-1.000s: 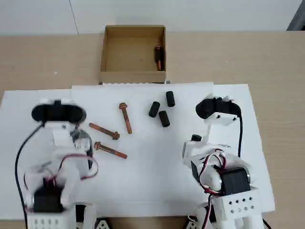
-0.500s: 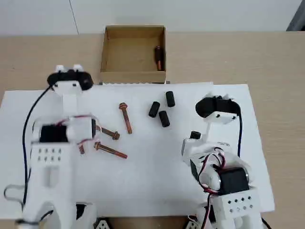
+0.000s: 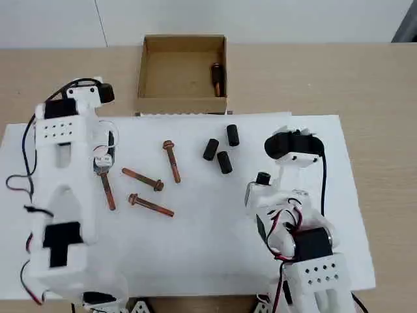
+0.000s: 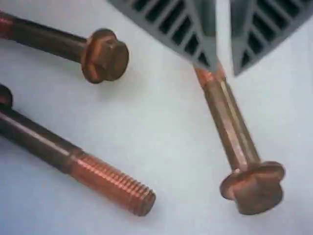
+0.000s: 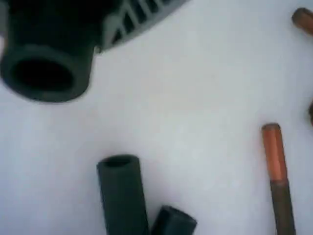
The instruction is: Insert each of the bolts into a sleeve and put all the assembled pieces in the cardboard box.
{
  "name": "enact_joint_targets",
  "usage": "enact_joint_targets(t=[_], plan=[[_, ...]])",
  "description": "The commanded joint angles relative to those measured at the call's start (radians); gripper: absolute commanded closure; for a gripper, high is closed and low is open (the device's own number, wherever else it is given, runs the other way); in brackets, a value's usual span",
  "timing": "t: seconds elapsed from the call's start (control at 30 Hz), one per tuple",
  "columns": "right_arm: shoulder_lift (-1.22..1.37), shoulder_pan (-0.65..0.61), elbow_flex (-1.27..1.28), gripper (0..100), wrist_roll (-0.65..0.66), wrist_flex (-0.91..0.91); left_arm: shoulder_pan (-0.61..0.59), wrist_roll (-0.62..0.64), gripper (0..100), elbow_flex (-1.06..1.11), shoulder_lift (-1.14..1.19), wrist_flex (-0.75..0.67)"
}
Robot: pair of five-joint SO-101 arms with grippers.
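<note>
The left arm stretches forward over the white sheet (image 3: 208, 248), left pincer (image 4: 222, 61) held over the threaded end of a bolt (image 4: 232, 132). A second bolt (image 4: 63, 41) and a third bolt (image 4: 73, 159) lie just beside it. The right arm sits folded low, right pincer (image 5: 63, 24) closed around a sleeve (image 5: 46, 71), with another sleeve (image 5: 122, 196) near it. Beyond both pincers, the cardboard box (image 3: 182, 104) holds one assembled piece (image 3: 217, 77).

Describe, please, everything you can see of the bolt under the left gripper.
The bolt looks like copper-coloured metal, with a flanged hex head and a plain shank. The left gripper is above its tip, opposite the head, with nothing between the jaws. It slants away from the gripper on the white sheet.
</note>
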Motion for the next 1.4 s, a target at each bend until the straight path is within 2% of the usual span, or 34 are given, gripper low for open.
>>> enact_joint_targets(t=[0.0, 0.23, 0.4, 0.77, 1.37], plan=[[-0.007, -0.001, 0.005, 99.5, 0.009, -0.047, -0.011, -0.011, 99, -0.079, 0.048, 0.032], [-0.005, -0.001, 0.008, 99.5, 0.009, -0.053, -0.012, -0.011, 98, -0.079, 0.114, 0.026], [-0.005, -0.001, 0.008, 99.5, 0.009, -0.053, -0.012, -0.005, 92, -0.079, 0.121, 0.025], [-0.005, -0.001, 0.008, 99.5, 0.009, -0.053, -0.089, -0.011, 91, -0.074, 0.124, -0.011], [-0.005, -0.004, 0.008, 99.5, 0.008, -0.053, -0.086, -0.031, 91, -0.07, 0.245, -0.089]])
